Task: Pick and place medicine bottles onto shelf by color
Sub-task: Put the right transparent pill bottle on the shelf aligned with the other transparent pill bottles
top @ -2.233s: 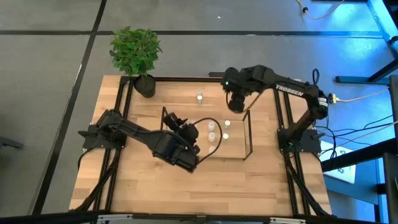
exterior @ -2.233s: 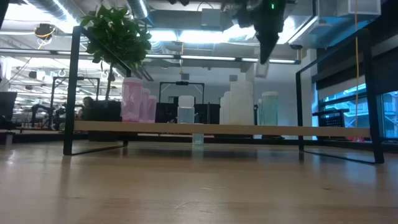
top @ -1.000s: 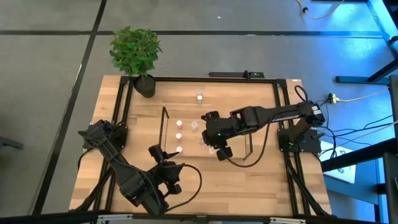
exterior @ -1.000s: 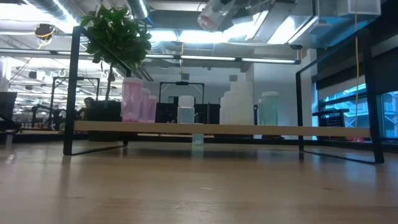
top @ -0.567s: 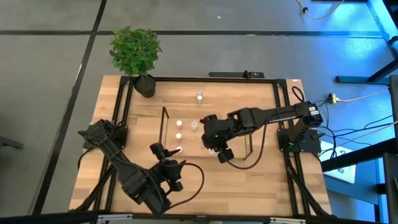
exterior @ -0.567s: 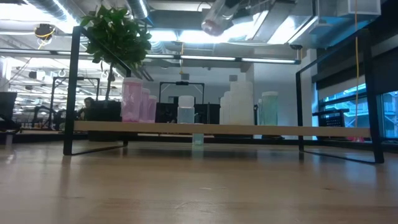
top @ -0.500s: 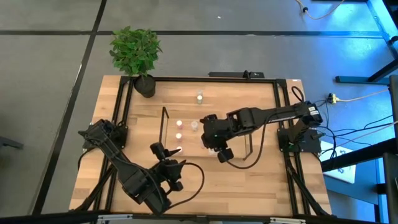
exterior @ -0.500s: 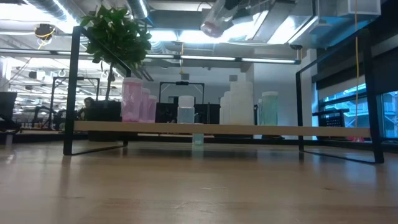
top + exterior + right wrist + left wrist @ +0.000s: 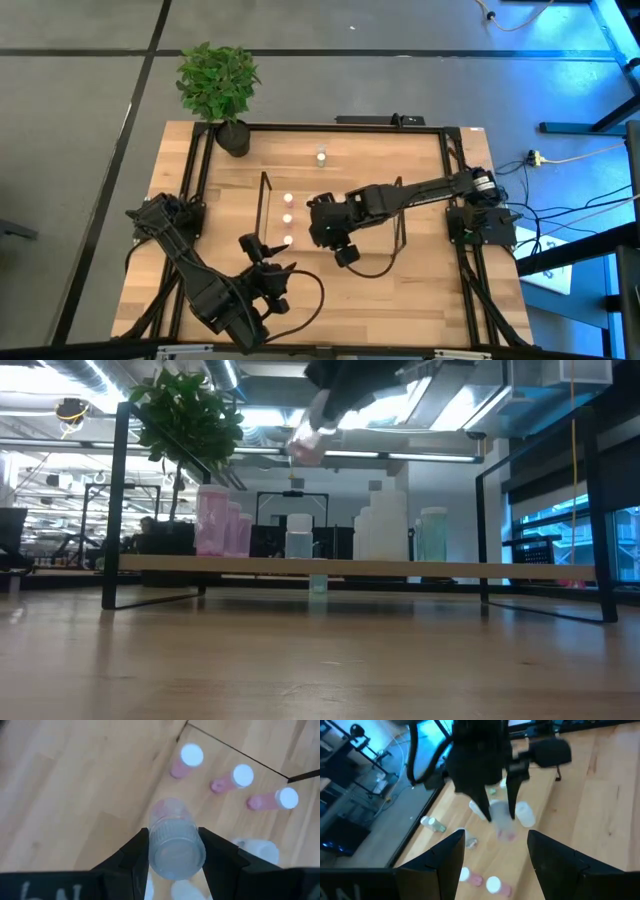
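Spanning a grey-floored room, the wooden table [image 9: 420, 290] carries the right gripper [image 9: 172, 851], fingers clamped on a pink bottle [image 9: 174, 842].

A translucent pink plastic bottle [image 9: 175, 840] with a ribbed white cap hangs over the smooth, pale wooden counter [image 9: 420, 290]; the shelf [image 9: 300, 566] pairs matt black metal rods with a wooden board.

- No text, label, brand, number or sign is legible in any view.
- Pale marks at the wrist views' lower edges are too cut off to read.
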`<state>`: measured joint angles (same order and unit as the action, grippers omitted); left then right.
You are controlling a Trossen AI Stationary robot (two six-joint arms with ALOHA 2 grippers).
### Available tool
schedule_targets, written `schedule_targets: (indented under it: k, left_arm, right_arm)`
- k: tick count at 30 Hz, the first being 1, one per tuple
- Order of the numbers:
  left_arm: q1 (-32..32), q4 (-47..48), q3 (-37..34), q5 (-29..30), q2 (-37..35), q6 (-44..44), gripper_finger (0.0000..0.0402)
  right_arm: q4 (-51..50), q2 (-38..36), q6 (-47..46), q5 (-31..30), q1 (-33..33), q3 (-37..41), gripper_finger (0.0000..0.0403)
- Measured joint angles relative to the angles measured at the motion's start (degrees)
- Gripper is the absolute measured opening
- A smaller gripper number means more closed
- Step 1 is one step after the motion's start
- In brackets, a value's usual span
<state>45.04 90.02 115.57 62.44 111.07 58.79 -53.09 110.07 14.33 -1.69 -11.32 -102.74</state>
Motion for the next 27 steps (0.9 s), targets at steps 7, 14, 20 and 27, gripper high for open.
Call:
schedule_targets:
  k: [7,14,20,27]
  left_arm:
    - [-0.09,0.0,0.0,3.06,-0.24,-4.6,0.0209]
    - [-0.52,0.0,0.02,3.49,-2.72,-4.97,0.0209]
    - [-0.5,-0.02,0.04,4.83,-3.31,-5.43,0.0209]
    - [-2.03,0.02,0.04,9.15,-3.28,-6.87,0.0209]
  right_arm:
    - [0.64,2.99,3.95,-2.3,2.24,0.0,0.0152]
    - [0.7,4.51,4.51,-2.29,5.24,-0.02,0.0152]
    - [0.85,6.26,5.04,-1.66,6.01,-0.02,0.0152]
    - [1.1,8.44,5.27,-1.42,6.42,-0.02,0.0152]
